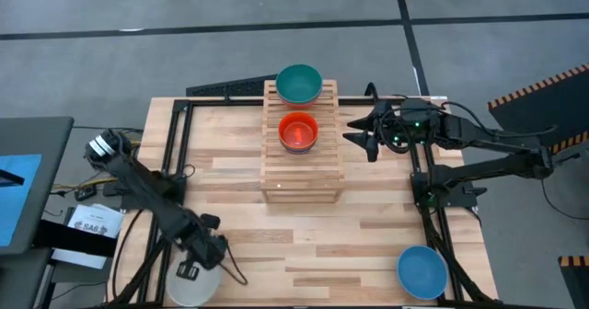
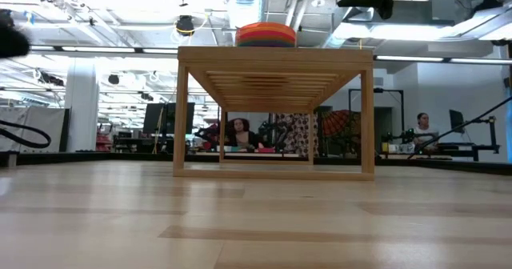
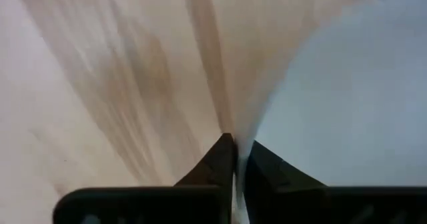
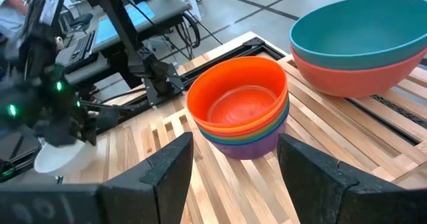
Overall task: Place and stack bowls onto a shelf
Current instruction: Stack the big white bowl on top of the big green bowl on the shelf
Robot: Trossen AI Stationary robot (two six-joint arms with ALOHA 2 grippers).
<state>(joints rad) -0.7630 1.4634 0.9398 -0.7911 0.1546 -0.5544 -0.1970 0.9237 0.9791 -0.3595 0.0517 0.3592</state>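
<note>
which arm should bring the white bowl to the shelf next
Left. The left pincer is already shut on the white bowl's rim at the table's near left corner, while the right pincer hangs open beside the shelf.

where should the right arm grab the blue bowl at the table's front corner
By its rim, coming from above. The blue bowl sits upright and open side up on the table, alone, so one finger can go inside the wall and one outside. The right gripper is open beside the shelf, so it must swing back toward that corner first.
</note>
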